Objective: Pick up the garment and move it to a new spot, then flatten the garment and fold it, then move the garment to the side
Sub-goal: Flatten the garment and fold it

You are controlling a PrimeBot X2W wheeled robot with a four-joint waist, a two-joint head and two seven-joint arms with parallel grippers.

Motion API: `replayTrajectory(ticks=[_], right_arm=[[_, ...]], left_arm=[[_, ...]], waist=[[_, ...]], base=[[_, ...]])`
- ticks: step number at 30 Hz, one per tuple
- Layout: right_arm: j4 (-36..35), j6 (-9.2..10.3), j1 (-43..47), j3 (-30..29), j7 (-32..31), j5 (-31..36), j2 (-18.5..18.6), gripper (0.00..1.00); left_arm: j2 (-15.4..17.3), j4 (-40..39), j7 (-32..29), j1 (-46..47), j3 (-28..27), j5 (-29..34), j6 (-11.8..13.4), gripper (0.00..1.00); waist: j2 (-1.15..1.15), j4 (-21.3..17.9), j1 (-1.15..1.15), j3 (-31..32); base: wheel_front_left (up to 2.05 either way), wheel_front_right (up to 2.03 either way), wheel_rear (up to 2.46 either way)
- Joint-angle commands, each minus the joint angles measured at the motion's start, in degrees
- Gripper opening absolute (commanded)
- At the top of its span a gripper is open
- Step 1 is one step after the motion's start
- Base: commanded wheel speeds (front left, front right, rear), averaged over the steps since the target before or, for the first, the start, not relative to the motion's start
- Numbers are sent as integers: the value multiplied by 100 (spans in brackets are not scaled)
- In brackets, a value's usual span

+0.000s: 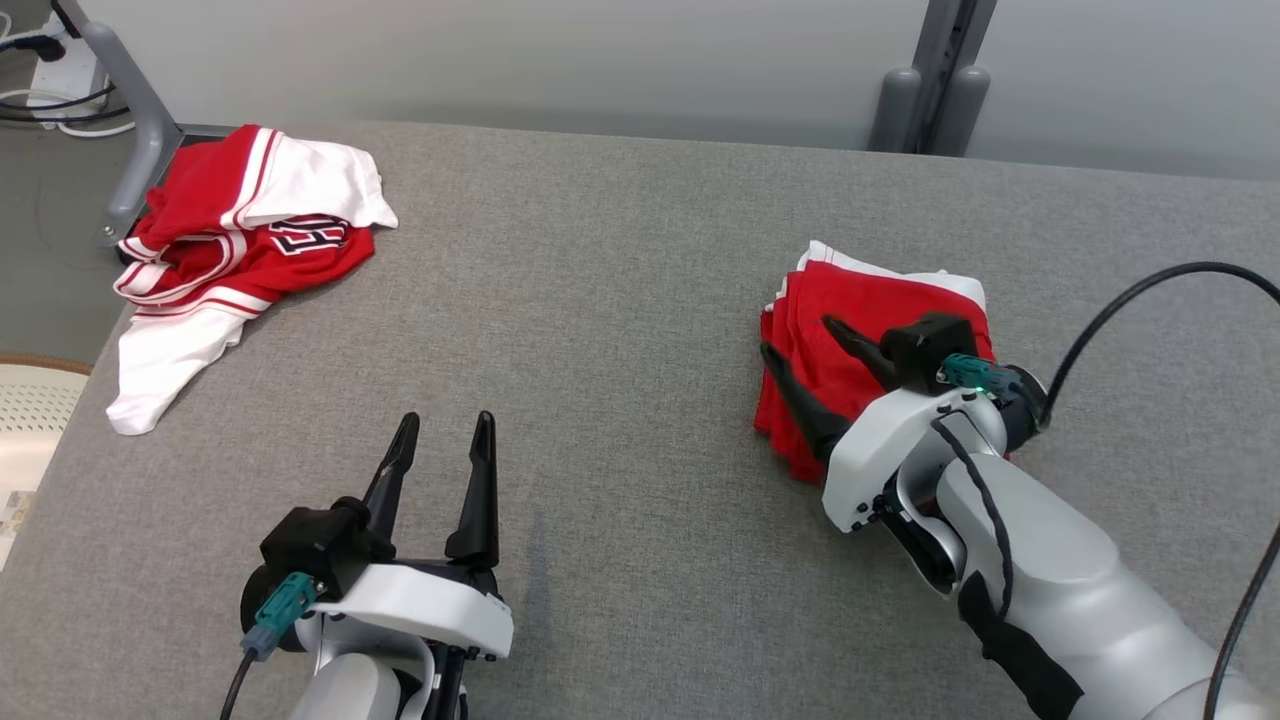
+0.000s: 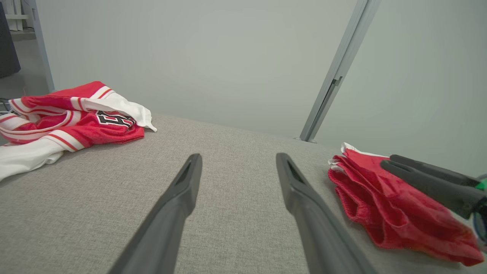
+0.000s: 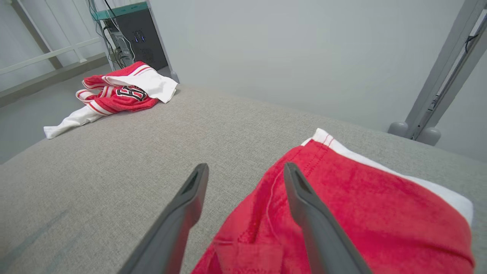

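- While both claws stand spread apart, neither one grips anything.
- Far left, below the edge of the surface (image 1: 620, 300): a pale perforated thing (image 1: 30, 420) with a brown rim. It could be a basket, but I cannot tell, and I cannot tell whether anything lies in it.
- Far left corner of the surface: a crumpled red and white jersey (image 1: 240, 240) with dark lettering. One white end trails toward the near left edge. It also shows in the left wrist view (image 2: 68, 118) and the right wrist view (image 3: 121, 91).
- Behind the jersey: a grey frame leg (image 1: 130, 110), with white cables (image 1: 60, 100) on the floor past it. In the right wrist view a dark computer tower (image 3: 140, 38) stands beyond the jersey.
- Lower left: left claw (image 1: 446, 417) released, fingers pointing up the view over bare grey surface. It is well apart from both pieces of clothing. The gap between its fingers is plain in its own wrist view (image 2: 239, 156).
- Right of centre: the folded garment (image 1: 880, 300), red with a white layer at its far edge. It lies flat on the surface near the right side, well apart from the jersey. It also shows in the left wrist view (image 2: 380, 205).
- Right claw (image 1: 797, 335) released at the garment's left edge. In its own wrist view (image 3: 245, 165) one finger is over the red cloth (image 3: 361, 198) and the other over grey surface beside it. Whether either finger touches the cloth, I cannot tell.
- Far right: a black cable (image 1: 1130, 300) loops over the right arm. Grey posts (image 1: 935, 100) stand behind the surface.
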State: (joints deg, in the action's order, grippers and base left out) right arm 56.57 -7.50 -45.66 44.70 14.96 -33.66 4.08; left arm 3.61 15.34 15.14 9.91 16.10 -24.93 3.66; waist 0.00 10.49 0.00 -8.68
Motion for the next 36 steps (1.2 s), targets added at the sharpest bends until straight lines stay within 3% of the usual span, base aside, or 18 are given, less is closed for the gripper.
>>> replayTrajectory(ticks=[1, 5, 8, 12, 13, 14, 17, 19, 36], right_arm=[[-72, 2, 101, -82, 30, 49, 73, 100], [-661, 2, 386, -744, 29, 334, 225, 100], [-1253, 1, 803, -1596, 19, 754, 342, 100], [-1556, 1, 1210, -2199, 19, 1178, 345, 100], [-1606, 1, 1285, -2308, 19, 1257, 331, 83], [-1636, 1, 1358, -2401, 19, 1330, 318, 49], [-1620, 1, 1555, -2595, 19, 1489, 252, 10], [-1561, 1, 1626, -2671, 19, 1577, 225, 0], [-1054, 1, 1541, -1770, 19, 1792, -30, 0]], left_arm=[[22, 2, 0, 80, -30, 30, -8, 100], [8, -10, 0, 18, -58, 72, -23, 100], [2, -16, 0, -15, -64, 88, -43, 100], [-4, 4, 0, -22, -39, 112, -59, 100], [-5, 9, 0, -16, -34, 115, -68, 100], [-8, 10, 0, -7, -30, 117, -61, 100], [-13, 20, 0, 22, -16, 122, -87, 100], [-14, 30, 0, 50, 1, 128, -102, 100], [-33, 70, 0, 148, -2, 148, -124, 100]], waist=[[0, -16, 0, 4], [0, -91, 0, 31], [0, -171, 0, 52], [0, -211, 0, 49], [0, -211, 0, 43], [0, -208, 0, 34], [0, -186, 0, -1], [0, -147, 0, -42], [0, 236, 0, -237]], base=[[0, 0, 0], [0, 0, 0], [0, 0, 0], [0, 0, 0], [0, 0, 0], [0, 0, 0], [0, 0, 0], [0, 0, 0], [0, 0, 0]])
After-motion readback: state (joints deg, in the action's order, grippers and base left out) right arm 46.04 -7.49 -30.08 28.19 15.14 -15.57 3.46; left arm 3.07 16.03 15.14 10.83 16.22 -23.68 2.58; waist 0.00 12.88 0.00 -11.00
